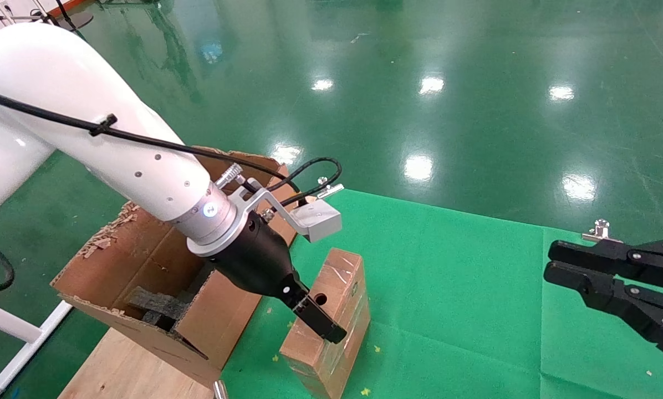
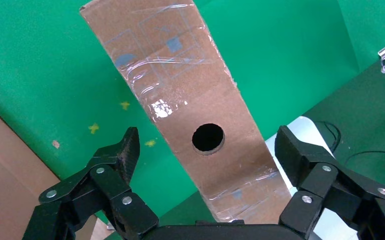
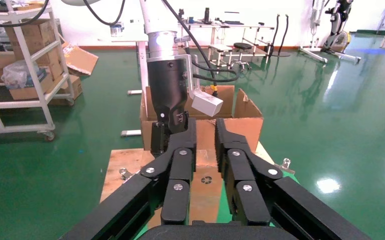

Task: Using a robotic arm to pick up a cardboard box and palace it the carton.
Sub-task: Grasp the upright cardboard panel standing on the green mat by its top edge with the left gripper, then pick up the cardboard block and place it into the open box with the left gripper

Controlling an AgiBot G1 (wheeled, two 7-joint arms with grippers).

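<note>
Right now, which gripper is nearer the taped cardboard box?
Left. The left gripper is right at the taped cardboard box, open, fingers straddling it. The right gripper is parked far off to its right.

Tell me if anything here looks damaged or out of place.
Yes: the large brown corrugated carton has ragged, torn flap edges with shredded cardboard bits along its left rim. The small taped brown cardboard box looks intact, standing upright beside it.

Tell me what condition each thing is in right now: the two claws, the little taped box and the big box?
left gripper: open, fingers either side of the cardboard box, not yet clamped.
right gripper: shut, empty, parked off to the right.
cardboard box: standing on the green mat, sealed with tape, hole face up.
carton: open on top, edges torn, black foam inside.
</note>
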